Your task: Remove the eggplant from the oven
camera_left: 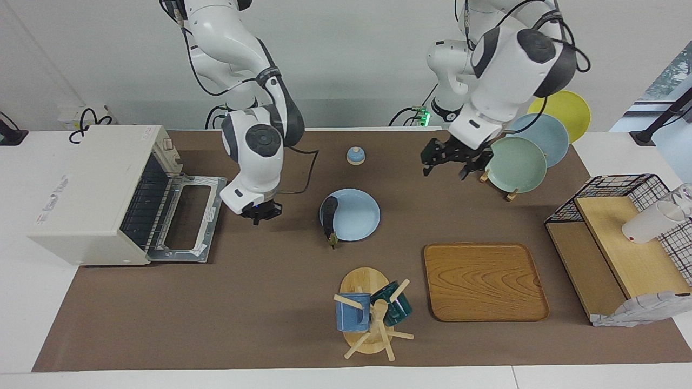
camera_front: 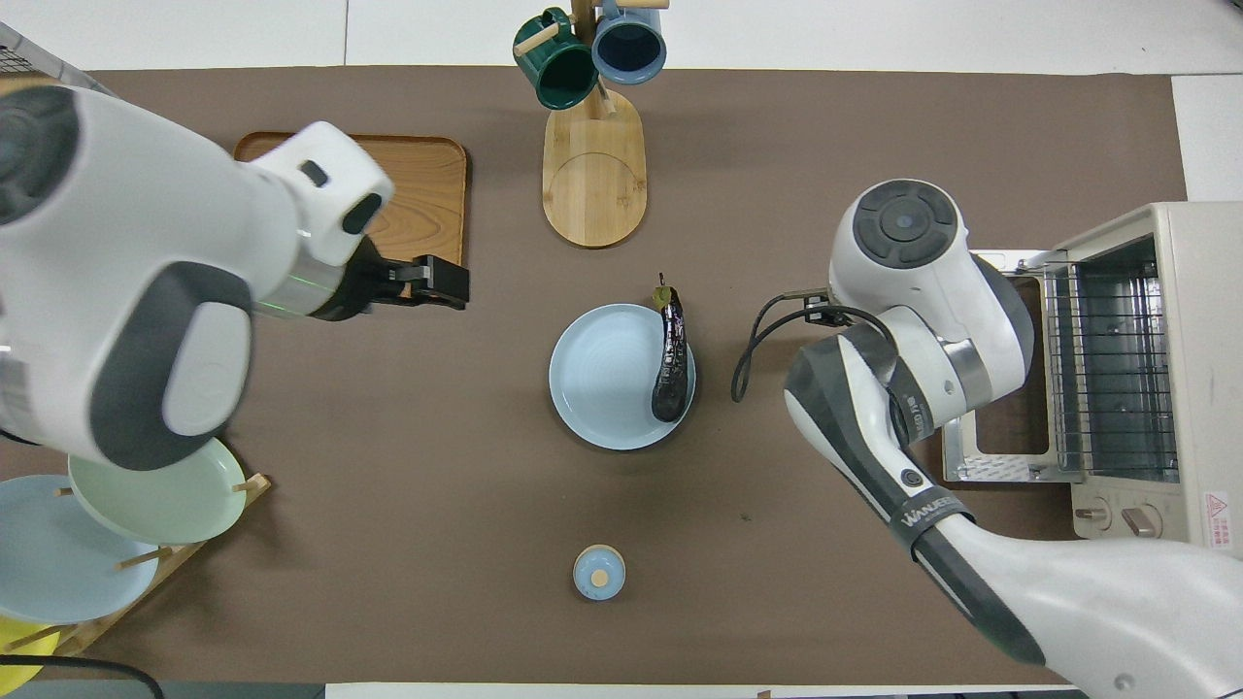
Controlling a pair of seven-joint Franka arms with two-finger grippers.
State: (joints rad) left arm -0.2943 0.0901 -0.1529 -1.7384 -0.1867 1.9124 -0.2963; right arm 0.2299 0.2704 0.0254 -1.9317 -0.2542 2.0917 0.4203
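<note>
On blue plate: eggplant. Right gripper jaws shut, empty, hidden overhead; left gripper jaws spread, empty.

Glossy dark eggplant lies on a blue plate, apart from the open, off-white oven.

This is a robot lab set up like a pretend kitchen. Two big white robot arms stand at a long table with a brown mat, under a plain white wall. At left sits an off-white toaster oven.
</note>
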